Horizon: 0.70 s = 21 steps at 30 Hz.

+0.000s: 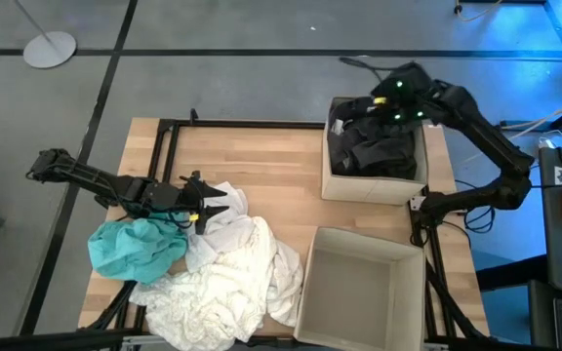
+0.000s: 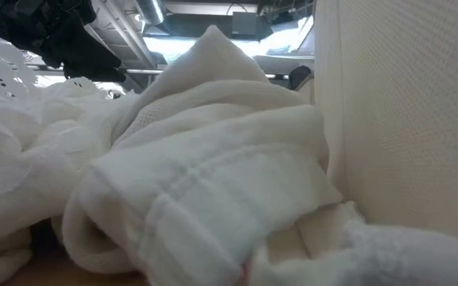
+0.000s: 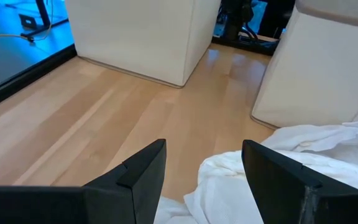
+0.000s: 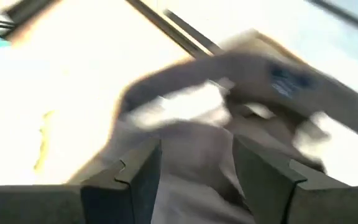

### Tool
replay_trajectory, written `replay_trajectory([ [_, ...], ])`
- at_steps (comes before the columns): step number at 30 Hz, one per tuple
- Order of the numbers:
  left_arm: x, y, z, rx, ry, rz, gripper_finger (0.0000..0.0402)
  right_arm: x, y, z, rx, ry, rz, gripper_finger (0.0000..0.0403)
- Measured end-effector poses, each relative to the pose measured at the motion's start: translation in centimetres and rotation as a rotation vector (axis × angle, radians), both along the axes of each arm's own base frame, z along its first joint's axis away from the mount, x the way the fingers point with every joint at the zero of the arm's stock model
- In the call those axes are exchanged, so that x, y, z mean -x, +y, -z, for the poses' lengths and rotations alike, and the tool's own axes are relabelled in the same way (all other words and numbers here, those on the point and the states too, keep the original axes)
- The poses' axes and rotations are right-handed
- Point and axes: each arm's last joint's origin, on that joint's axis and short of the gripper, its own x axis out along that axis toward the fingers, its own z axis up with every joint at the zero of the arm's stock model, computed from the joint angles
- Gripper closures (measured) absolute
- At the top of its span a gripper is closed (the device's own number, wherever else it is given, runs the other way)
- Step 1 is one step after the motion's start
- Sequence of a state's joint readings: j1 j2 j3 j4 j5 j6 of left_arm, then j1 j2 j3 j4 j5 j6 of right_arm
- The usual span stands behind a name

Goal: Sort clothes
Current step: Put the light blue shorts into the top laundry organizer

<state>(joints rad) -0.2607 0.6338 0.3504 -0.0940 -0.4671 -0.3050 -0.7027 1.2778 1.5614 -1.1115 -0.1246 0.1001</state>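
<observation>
Left gripper [image 1: 206, 203], jaws open, above the white garments [image 1: 227, 273] beside the teal garment [image 1: 135, 249]. Right gripper [image 1: 386, 97], jaws parted and empty, over the dark clothes [image 1: 374, 146] in the far box [image 1: 374, 185].

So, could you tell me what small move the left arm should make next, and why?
Probably lower the left gripper onto the white cloth and close. Its jaws stand open with the cloth's edge lying below them, and the near box looks empty, while the dark clothes already fill the far box.

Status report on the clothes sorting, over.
Left gripper open, low over white clothes. Right gripper over far box of dark clothes. Teal garment unsorted. Near box empty.
</observation>
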Motion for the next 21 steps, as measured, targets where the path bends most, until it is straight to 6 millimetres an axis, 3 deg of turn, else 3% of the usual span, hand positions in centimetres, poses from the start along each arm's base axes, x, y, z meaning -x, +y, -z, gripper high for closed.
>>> replay_trajectory([
  [4, 0.0, 0.0, 0.0, 0.002, -0.001, -0.001, 0.0199, -3.1, 2.4, 0.0, 0.087, -0.078, -0.138, 0.0205],
  [11, 0.0, 0.0, 0.0, 0.025, -0.007, -0.010, 0.0199, -7.5, 8.6, 0.4, 0.203, -0.213, -0.376, 0.0205],
  [17, 0.0, 0.0, 0.0, 0.051, -0.016, -0.018, 0.0199, -9.8, 13.9, 3.1, 0.273, -0.282, -0.534, 0.0205],
  [21, -0.2, 0.0, -0.7, 0.012, -0.050, -0.002, 0.0199, -10.7, 16.3, 5.8, 0.300, -0.373, -0.611, 0.0205],
])
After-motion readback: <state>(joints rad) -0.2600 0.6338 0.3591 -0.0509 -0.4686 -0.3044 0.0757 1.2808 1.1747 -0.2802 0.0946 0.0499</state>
